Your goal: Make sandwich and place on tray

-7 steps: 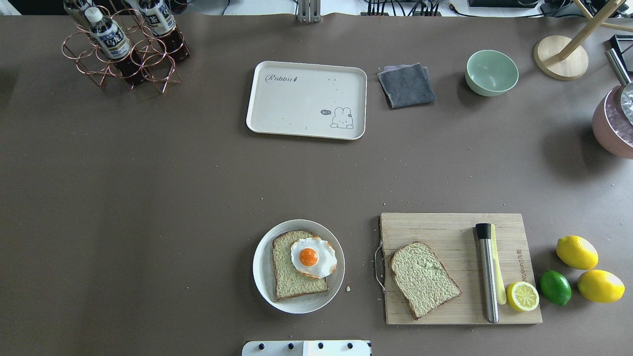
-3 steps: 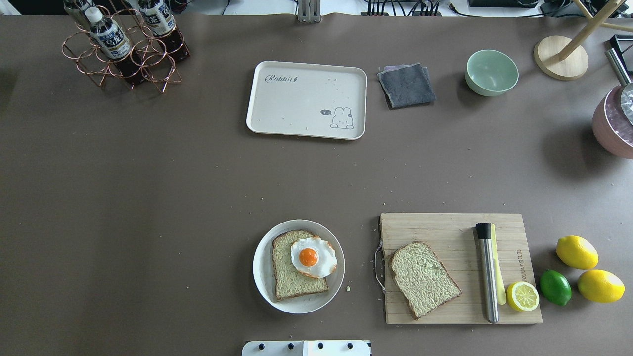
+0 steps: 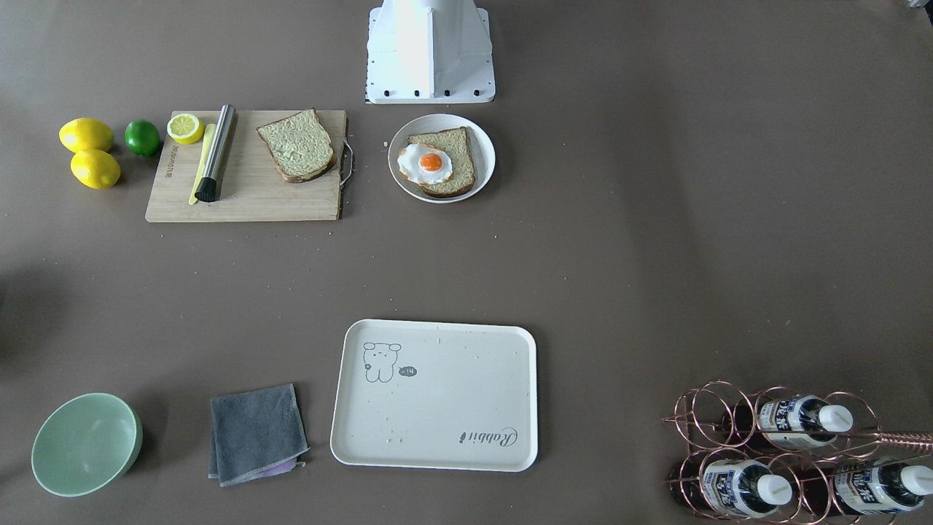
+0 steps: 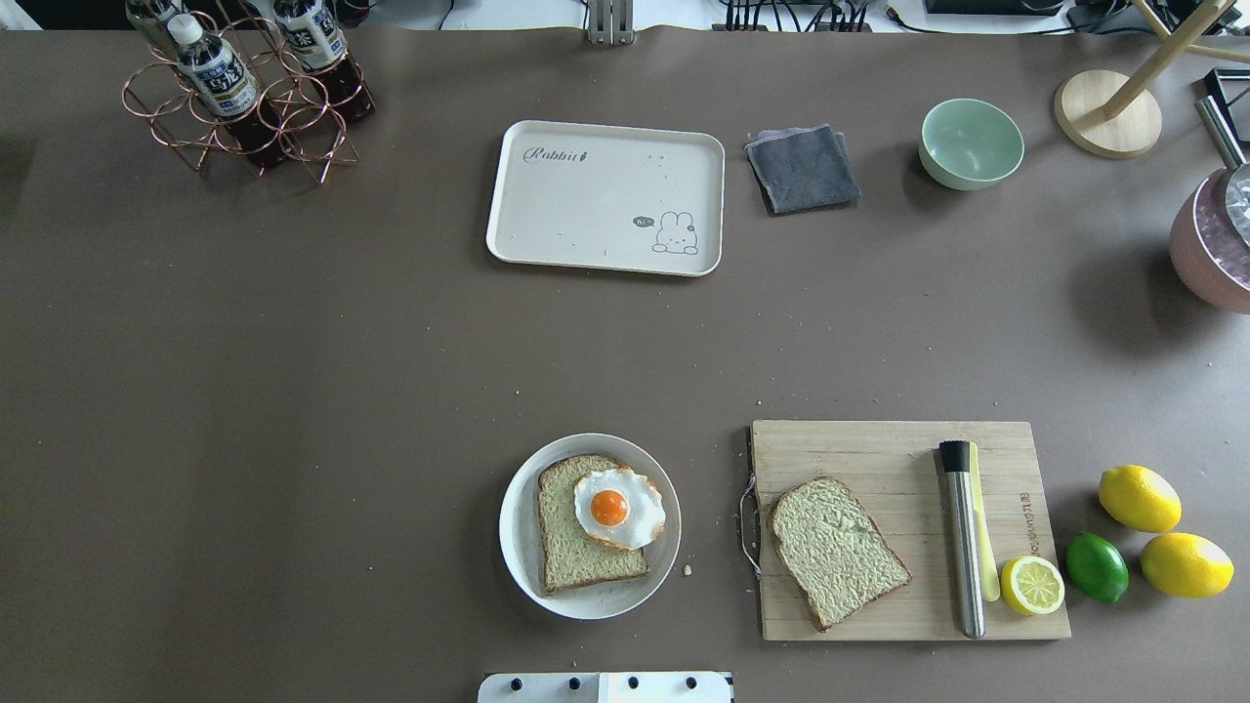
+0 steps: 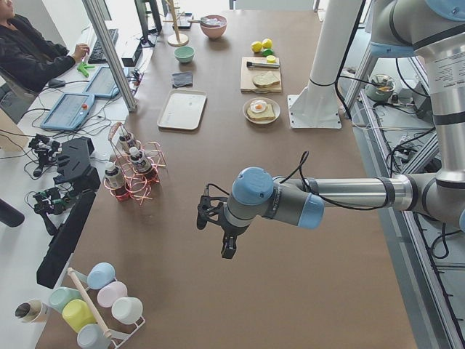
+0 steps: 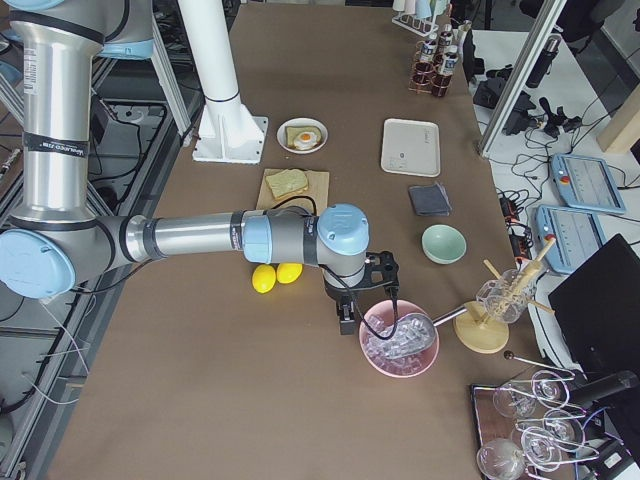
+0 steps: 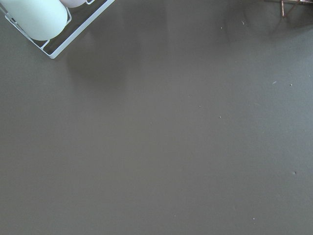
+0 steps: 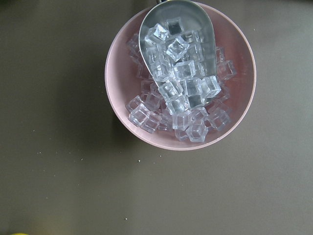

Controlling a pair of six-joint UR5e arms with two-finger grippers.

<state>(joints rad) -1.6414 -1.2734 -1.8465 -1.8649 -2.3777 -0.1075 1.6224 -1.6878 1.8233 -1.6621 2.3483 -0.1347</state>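
Sandwich not yet assembled. First slice (image 4: 571, 557) lies flat on plate (image 4: 516, 557), near the robot's base. Egg (image 4: 618, 510) sits on this slice, its white overhanging the edge that faces the board (image 4: 859, 444). Second slice (image 4: 838, 552) lies flat on the board, apart from the steel rod (image 4: 964, 547).

Tray (image 4: 586, 205) sits on the far side of the table, well apart from plate and board. It has crumbs on it and a cloth (image 4: 803, 168) just beside it.

Left gripper (image 5: 227, 251) hangs over bare table (image 7: 156, 147), far from the food. Its jaws are spread wide.

Right gripper (image 6: 347, 320) hangs beside the ice bowl (image 8: 113, 93). Its jaws are likewise spread wide.
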